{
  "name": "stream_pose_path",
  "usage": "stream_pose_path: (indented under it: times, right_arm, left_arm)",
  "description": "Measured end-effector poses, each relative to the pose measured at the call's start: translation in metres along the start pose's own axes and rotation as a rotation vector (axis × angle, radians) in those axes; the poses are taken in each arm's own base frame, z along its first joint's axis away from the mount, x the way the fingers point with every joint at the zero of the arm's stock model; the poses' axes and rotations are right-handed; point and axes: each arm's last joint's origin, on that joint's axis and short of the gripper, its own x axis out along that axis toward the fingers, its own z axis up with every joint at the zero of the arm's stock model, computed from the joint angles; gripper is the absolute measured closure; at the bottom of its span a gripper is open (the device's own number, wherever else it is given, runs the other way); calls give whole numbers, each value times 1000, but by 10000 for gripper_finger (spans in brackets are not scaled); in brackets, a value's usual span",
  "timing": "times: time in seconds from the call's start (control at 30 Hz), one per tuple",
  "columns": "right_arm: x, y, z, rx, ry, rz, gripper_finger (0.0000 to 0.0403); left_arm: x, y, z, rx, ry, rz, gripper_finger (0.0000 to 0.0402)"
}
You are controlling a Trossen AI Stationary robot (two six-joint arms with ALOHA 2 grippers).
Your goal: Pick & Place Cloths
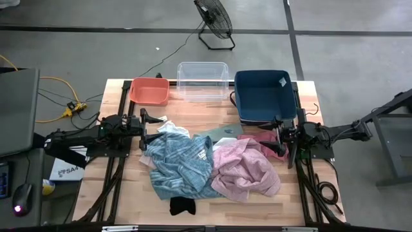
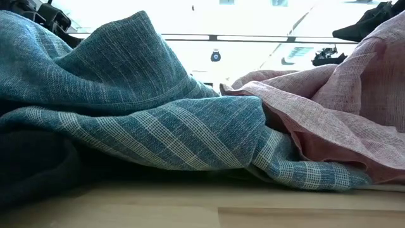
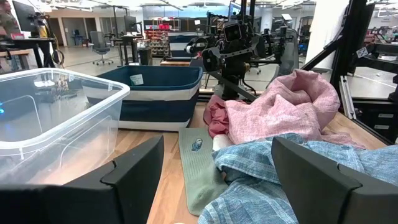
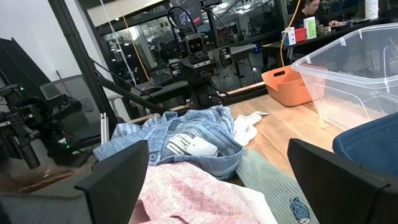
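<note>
grippers, left (image 1: pixel 143 131) and right (image 1: pixel 284 136), stand open and empty flanking heaped blue-striped woven cloth (image 1: pixel 179 164) and pink woven cloth (image 1: pixel 244 171); first pick apparently pending, requiring descent onto fabric.

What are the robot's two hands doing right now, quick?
Left gripper: fingers open, holding nothing, beside the blue cloth.
Right gripper: fingers open, holding nothing, by the pink cloth.
</note>
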Motion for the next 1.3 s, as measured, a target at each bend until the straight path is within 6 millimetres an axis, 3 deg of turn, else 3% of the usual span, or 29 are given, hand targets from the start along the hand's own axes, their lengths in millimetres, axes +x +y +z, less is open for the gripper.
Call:
stream_pose_path:
  times: [0.43, 0.67, 0.87, 1.03, 1.3]
  right_arm:
    - [0, 0, 2, -29, -17, 2, 27]
    - [-1, 4, 13, 172, -124, 52, 27]
    - [-3, 8, 24, 150, -205, 131, 27]
    - [-9, 18, 52, 118, -215, 239, 27]
    - [0, 33, 103, 96, -68, 96, 27]
  left_arm:
    - [0, 0, 0, 0, 0, 0, 110]
    - [0, 0, 0, 0, 1, 0, 110]
    - [0, 0, 1, -3, -12, 0, 110]
    - [0, 0, 1, -2, -14, 0, 110]
    - [0, 0, 0, 0, 1, 0, 110]
